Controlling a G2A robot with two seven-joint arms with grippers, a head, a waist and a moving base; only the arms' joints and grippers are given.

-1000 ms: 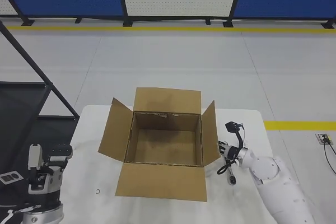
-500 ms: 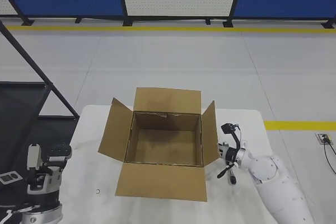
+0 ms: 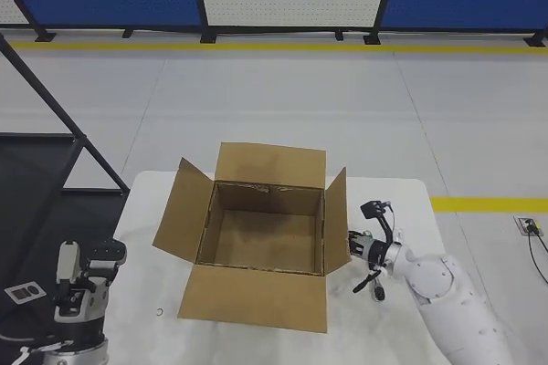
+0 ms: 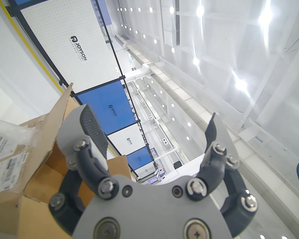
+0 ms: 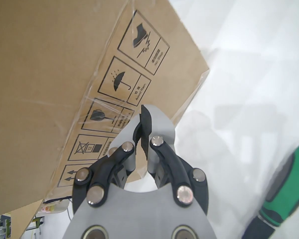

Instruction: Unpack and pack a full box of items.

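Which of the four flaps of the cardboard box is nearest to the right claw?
The flap on the robot's right side. The shut right claw sits beside it; the other three flaps lie farther off.

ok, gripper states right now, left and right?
Left gripper: open, holding nothing.
Right gripper: closed, nothing between the fingers, next to the box.

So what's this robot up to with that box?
A two-armed robot is working at a white table with an open brown cardboard box, which looks empty inside. Its right gripper, fingers shut, sits close beside the box's right flap. The left gripper is open, off at the table's left, holding nothing.
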